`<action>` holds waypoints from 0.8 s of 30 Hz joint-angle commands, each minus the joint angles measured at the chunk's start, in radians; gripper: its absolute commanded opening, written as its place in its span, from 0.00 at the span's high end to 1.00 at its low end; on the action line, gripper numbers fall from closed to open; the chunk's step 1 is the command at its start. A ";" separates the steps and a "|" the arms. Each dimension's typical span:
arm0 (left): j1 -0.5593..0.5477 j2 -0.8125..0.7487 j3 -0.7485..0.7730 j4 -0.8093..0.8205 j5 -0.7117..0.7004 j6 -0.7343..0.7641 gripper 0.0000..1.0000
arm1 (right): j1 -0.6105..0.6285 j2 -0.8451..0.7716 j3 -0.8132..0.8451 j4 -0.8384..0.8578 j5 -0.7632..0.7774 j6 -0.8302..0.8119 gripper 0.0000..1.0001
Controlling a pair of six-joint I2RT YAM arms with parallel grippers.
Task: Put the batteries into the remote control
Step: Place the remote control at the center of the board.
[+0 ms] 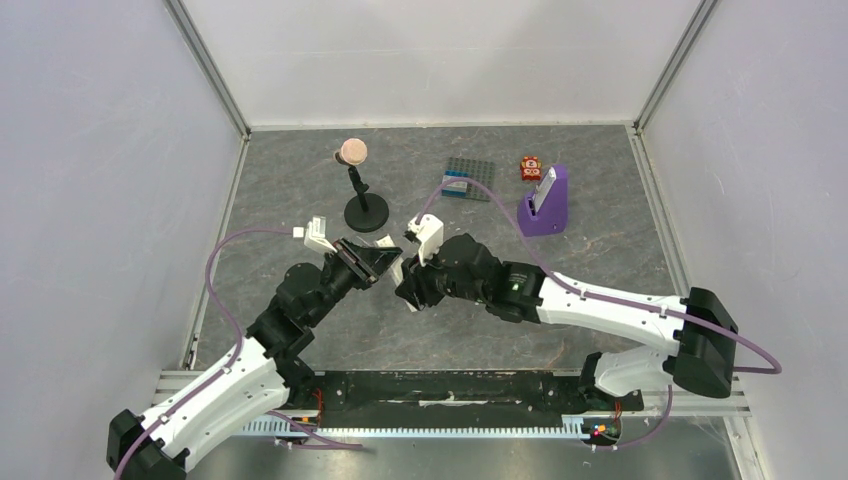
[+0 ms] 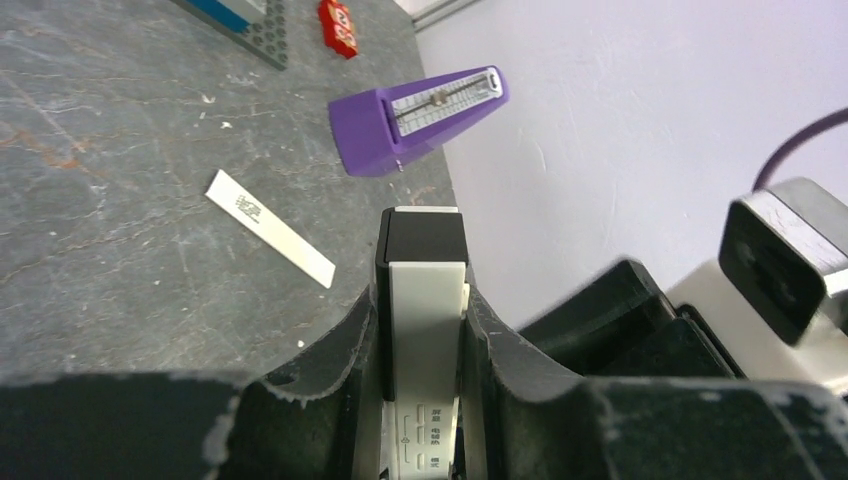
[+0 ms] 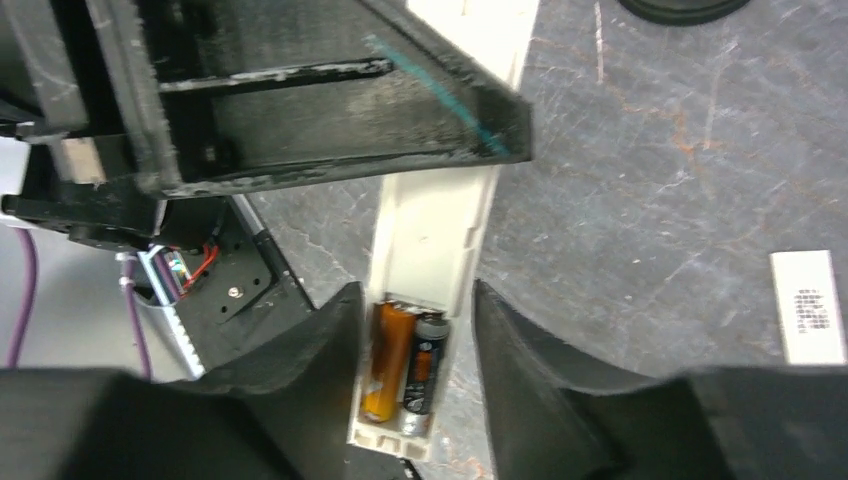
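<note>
The white remote control (image 2: 425, 340) is held in my left gripper (image 2: 420, 295), which is shut on it; its far end is black. In the top view the left gripper (image 1: 372, 262) meets my right gripper (image 1: 408, 282) above the table's middle. In the right wrist view the remote (image 3: 435, 230) shows its open recess, with the orange battery (image 3: 388, 360) and the dark grey battery (image 3: 428, 365) lying side by side in it. My right gripper (image 3: 415, 292) is open and straddles that end, its left finger (image 3: 325, 360) against the remote and a gap on the right.
A thin white printed strip (image 2: 268, 228) lies flat on the table; it also shows in the right wrist view (image 3: 808, 305). The purple wedge stand (image 1: 545, 205), a red block (image 1: 530, 167), a grey studded plate (image 1: 470, 180) and a black stand with a pink ball (image 1: 353, 152) are at the back.
</note>
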 commanded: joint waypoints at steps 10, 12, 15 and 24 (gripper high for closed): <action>-0.003 -0.046 0.147 -0.380 -0.138 0.094 0.35 | 0.015 0.018 -0.008 -0.039 0.098 -0.148 0.95; -0.003 -0.055 0.220 -0.554 -0.214 0.134 0.31 | 0.015 0.012 -0.039 -0.045 0.098 -0.216 0.96; -0.002 -0.070 0.305 -0.731 -0.332 0.144 0.29 | 0.014 0.028 -0.071 -0.088 0.069 -0.363 0.98; -0.003 -0.075 0.300 -0.810 -0.412 0.085 0.29 | 0.011 0.176 -0.070 -0.252 -0.031 -0.683 0.98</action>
